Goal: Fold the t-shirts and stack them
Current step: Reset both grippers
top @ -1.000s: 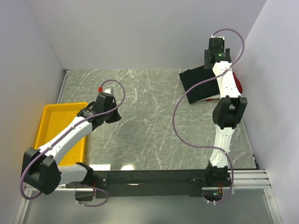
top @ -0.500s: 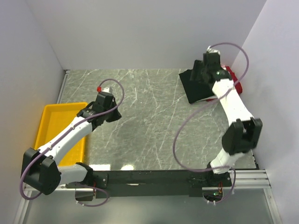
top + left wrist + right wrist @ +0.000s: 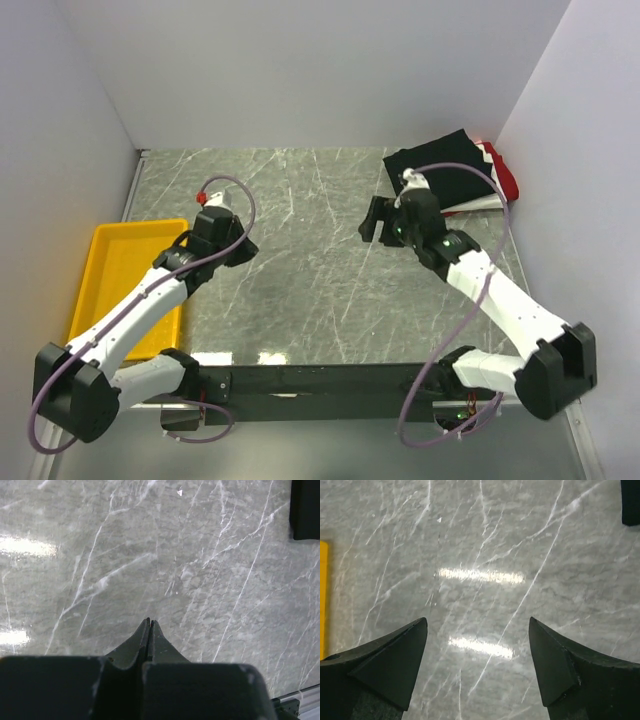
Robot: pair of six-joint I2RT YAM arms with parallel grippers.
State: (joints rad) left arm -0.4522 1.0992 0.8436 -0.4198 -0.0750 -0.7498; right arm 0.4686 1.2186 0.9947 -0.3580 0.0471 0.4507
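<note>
The t-shirts lie folded in a stack at the back right corner. A black one [image 3: 440, 168] is on top, with red [image 3: 506, 178] and a sliver of white [image 3: 478, 205] showing beneath it. My right gripper [image 3: 368, 222] [image 3: 477, 622] hangs open over bare marble, left of and nearer than the stack, with nothing between its fingers. My left gripper [image 3: 238, 250] [image 3: 150, 623] is shut and empty over the marble at the left-centre of the table. No blue shirt shows in these views.
A yellow tray [image 3: 115, 270] sits at the left edge of the table; a strip of it [image 3: 322, 600] shows in the right wrist view. White walls close in the back and both sides. The black base rail [image 3: 330, 380] runs along the near edge.
The right arm has swung away from the stack, down and left to the middle of the table, its jaws spreading slightly. The left arm shifted a little.
</note>
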